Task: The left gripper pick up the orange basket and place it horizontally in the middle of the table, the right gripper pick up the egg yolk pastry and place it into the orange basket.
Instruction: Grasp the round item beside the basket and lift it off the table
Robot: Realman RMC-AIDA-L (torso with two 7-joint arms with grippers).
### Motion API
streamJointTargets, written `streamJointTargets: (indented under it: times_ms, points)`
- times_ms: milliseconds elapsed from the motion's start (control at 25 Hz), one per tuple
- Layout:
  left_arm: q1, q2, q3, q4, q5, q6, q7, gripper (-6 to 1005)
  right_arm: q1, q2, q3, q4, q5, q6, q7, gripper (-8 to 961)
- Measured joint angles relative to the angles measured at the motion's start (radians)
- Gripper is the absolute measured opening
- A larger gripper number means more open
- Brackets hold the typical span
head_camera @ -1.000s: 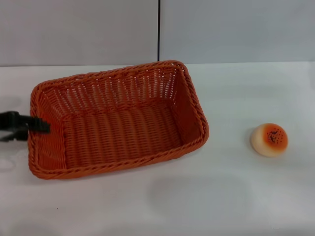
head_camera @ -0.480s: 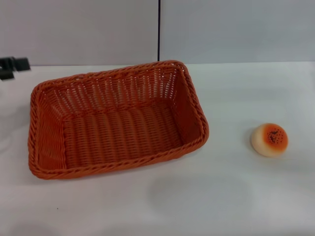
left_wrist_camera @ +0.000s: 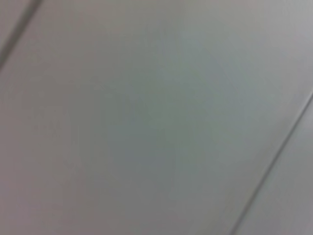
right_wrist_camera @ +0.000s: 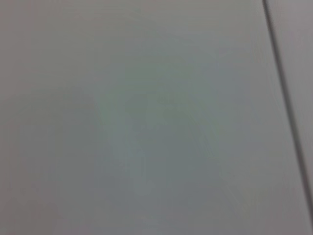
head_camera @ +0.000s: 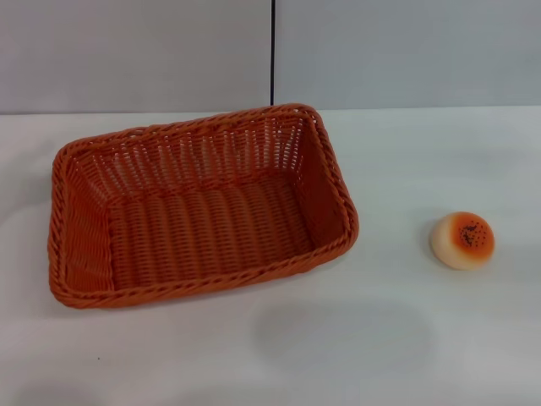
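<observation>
The orange basket (head_camera: 203, 207) lies lengthwise across the middle-left of the white table (head_camera: 397, 338) in the head view, open side up and with nothing inside. The egg yolk pastry (head_camera: 462, 240) sits alone on the table to the basket's right, its glazed seeded top facing up. Neither gripper shows in the head view. Both wrist views show only a plain grey surface with a thin seam line, and no fingers.
A grey wall with a dark vertical seam (head_camera: 273, 51) stands behind the table's far edge. Bare tabletop lies between basket and pastry and along the front.
The left gripper, which was at the basket's left rim a second ago, rose toward the far left and has left the head view. Basket and pastry stay put.
</observation>
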Motion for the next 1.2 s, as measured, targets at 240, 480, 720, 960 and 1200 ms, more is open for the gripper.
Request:
streamJointTargets:
  times_ms: [240,480,720,960,1200]
  points:
    - [0.028,-0.002,-0.082,-0.177,-0.015,0.006,0.242,704,0.011,0.001,0.0,-0.36,-0.421,0.028,0.474,391]
    - [0.053,-0.001,-0.114,-0.291,-0.016,0.013,0.409,704,0.116,-0.047,0.001,-0.563,-0.824,-0.164,0.89,392]
    - [0.074,-0.002,-0.115,-0.333,-0.016,0.015,0.495,704,0.253,-0.103,-0.018,-0.542,-1.103,-0.406,1.127,392]
    - [0.086,-0.003,-0.115,-0.381,-0.016,0.016,0.572,704,0.318,-0.115,-0.141,-0.477,-1.264,-0.46,1.223,391]
    - [0.086,-0.002,-0.115,-0.398,-0.016,0.021,0.603,704,0.354,-0.113,-0.203,-0.35,-1.288,-0.403,1.253,391]
